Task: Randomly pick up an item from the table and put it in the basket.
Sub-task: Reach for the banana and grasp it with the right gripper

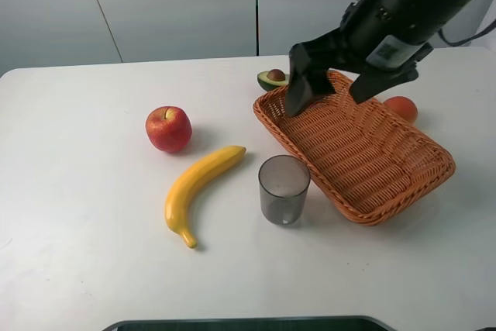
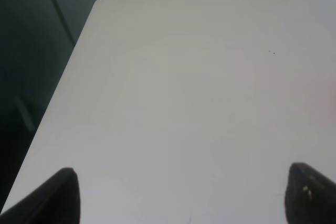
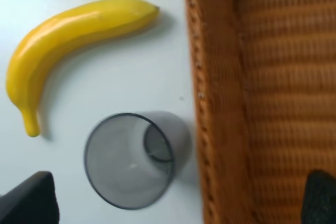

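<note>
the banana (image 1: 200, 187) is lying flat on the white counter (image 1: 77, 253), well left of the basket (image 1: 364, 218), with its stem end pointing toward the near edge and its other tip pointing toward the basket. nothing is touching it. a grey cup (image 1: 284, 189) is standing upright between the banana and the basket, just beside the basket's rim. an apple (image 1: 168, 129) is sitting beyond the banana, apart from it. an avocado half (image 1: 273, 78) is lying by the basket's far corner, and a round orange thing (image 1: 401, 107) is showing behind the basket's far side.

the right tool (image 1: 325, 102) is hanging above the basket's far end, its jaws standing wide apart and gripping nothing. its wrist camera is looking down on the banana, the cup and the basket's rim.

the left tool (image 2: 184, 198) is showing only in its own wrist view, jaws spread wide and holding nothing, above plain counter near a rounded corner.
</note>
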